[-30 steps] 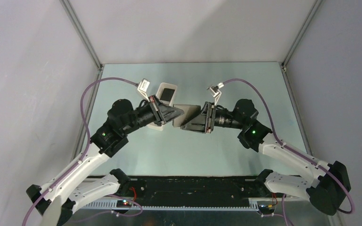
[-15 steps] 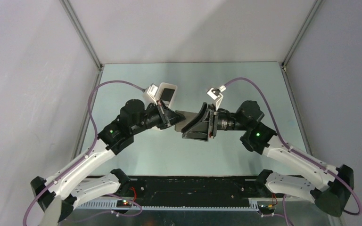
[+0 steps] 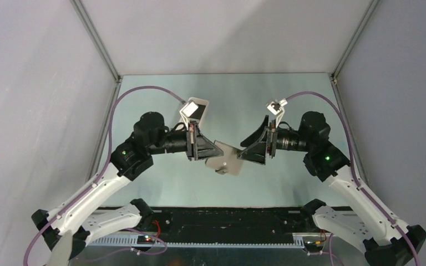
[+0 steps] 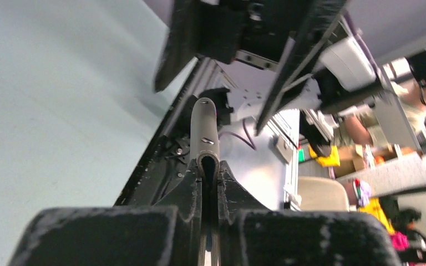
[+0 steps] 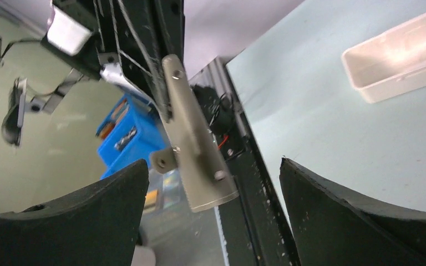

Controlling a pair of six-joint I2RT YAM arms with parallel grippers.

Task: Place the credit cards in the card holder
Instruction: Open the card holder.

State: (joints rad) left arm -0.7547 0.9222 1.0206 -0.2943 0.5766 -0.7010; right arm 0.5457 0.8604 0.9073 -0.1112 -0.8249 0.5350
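Where the 2 arms meet over the middle of the tabletop point(image 3: 288, 100), holding the card holder point(image 3: 230, 162) up in mid-air, clear of the surface. Pinched at 1 end by the left hand point(image 3: 216, 153), closed down hard on it, fingers point(image 4: 191, 191) pressed against both faces. From the left wrist, shows as an edge-on card holder point(image 4: 205, 130): folded flat, rounded at the far tip, pointing straight out past the fingertips. From the right wrist, shows broadside and tilted: grey-brown, with a small closing tab sticking out on 1 side near the lower end and a few metal studs along its length. Flanked by the right hand point(image 3: 246, 152), spread wide, with 1 finger point(image 5: 89, 213) on each side of the free end, touching nothing and holding nothing. Faces the left hand across that free end. Farther back on the tabletop, lying flat, a long white tray point(image 5: 402, 55), partly hidden behind the left wrist in the view from above. Dark patch inside it in that top view, perhaps only shadow; too small to tell.
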